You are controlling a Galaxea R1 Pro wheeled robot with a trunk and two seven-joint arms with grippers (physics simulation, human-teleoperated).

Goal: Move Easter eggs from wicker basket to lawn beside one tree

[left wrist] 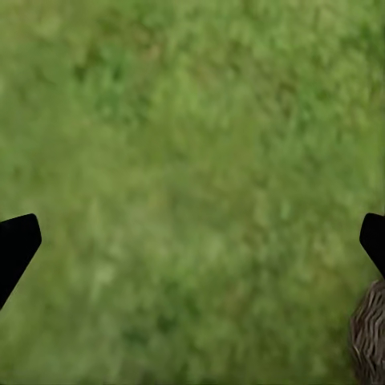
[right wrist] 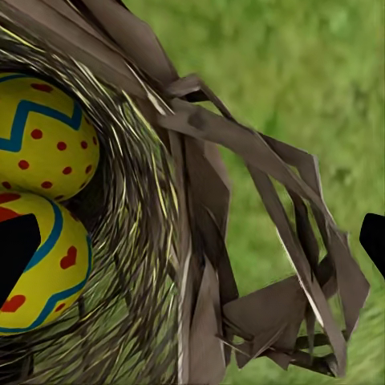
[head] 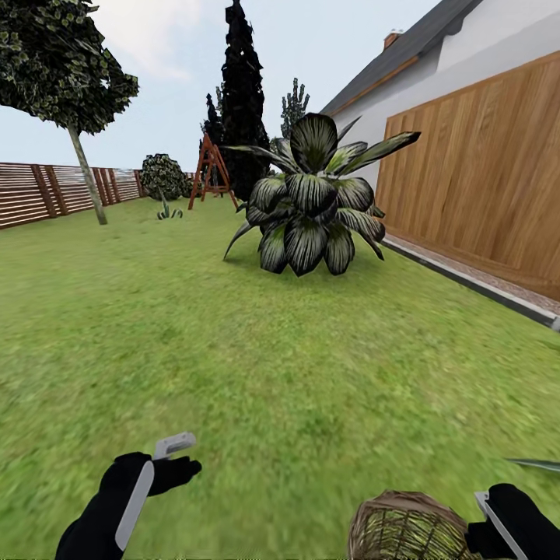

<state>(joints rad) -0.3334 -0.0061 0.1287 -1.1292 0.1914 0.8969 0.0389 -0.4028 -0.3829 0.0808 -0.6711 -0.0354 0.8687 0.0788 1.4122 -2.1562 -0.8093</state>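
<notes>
- Your right hand (right wrist: pixel 192 241) hangs spread wide over the wicker basket (head: pixel 408 529), grasping nothing. One fingertip (right wrist: pixel 16 253) sits over the lower of the two Easter eggs (right wrist: pixel 40 273) visible inside, while the other fingertip is out past the loop handle (right wrist: pixel 289 265), above the lawn (head: pixel 272 365).
- That straddle is the main risk — bring the hand straight down and the rim and handle land between the fingers. You would likely pinch wicker, tip the basket, or drag it across the grass.
- Two eggs lie touching each other against the inner wall; the third is not in sight from here. It may be buried under them, so don't count the basket empty too soon.
- The eggs are smooth and rounded. I'd expect an off-centre squeeze to squirt one sideways, possibly jamming it against its neighbour.
- Your left hand (left wrist: pixel 192 241) is also released and empty, over bare grass, with the basket's edge just beside one fingertip. A careless swing of that arm could knock the basket over.
- Ahead stand a spiky dark shrub (head: pixel 311 202) and a thin-trunked tree (head: pixel 66 85) far off by the fence (head: pixel 39 190) — neither looks like a thick-trunked tree, so a hurried drop here could put eggs by the wrong plant.
</notes>
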